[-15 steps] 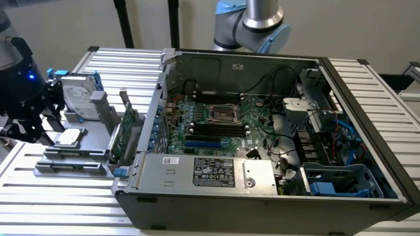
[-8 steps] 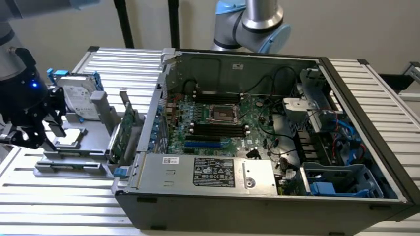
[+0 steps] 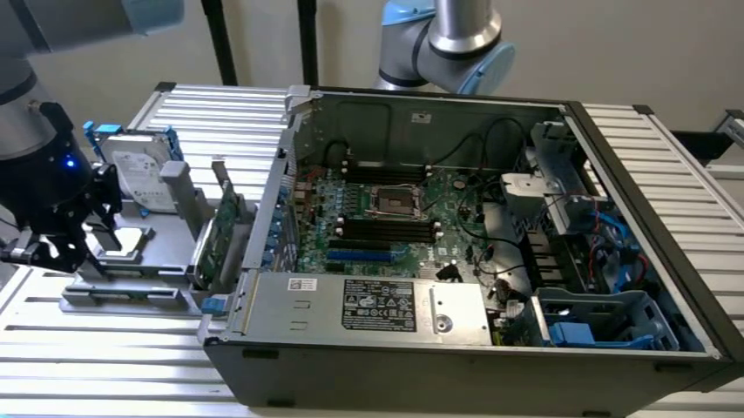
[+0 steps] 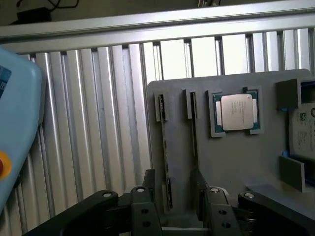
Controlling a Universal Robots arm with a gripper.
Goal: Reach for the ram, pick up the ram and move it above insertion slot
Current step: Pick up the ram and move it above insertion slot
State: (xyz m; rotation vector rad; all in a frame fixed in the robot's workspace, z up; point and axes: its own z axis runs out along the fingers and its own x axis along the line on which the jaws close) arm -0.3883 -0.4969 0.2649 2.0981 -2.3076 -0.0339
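Observation:
The ram (image 4: 166,157) stands on its edge in a slot of the grey holder (image 4: 231,162), so it reads as a long thin dark strip. My gripper (image 4: 173,199) hovers above its near end, open, one black finger (image 4: 146,189) on each side and nothing gripped. A second thin strip (image 4: 193,125) stands in the neighbouring slot, close to the other finger (image 4: 201,189). In the exterior view my gripper (image 3: 49,251) hangs over the holder's end on that view's left. Black memory slots (image 3: 386,229) lie on the motherboard inside the open computer case (image 3: 651,174).
On the holder sit a processor chip (image 4: 236,110) and a silver hard drive (image 3: 142,178) with blue rails; a green expansion card (image 3: 221,235) stands at its case side. A light blue pendant (image 4: 15,123) lies beside it on the ribbed table (image 4: 98,123). A second arm (image 3: 459,39) stands behind the case.

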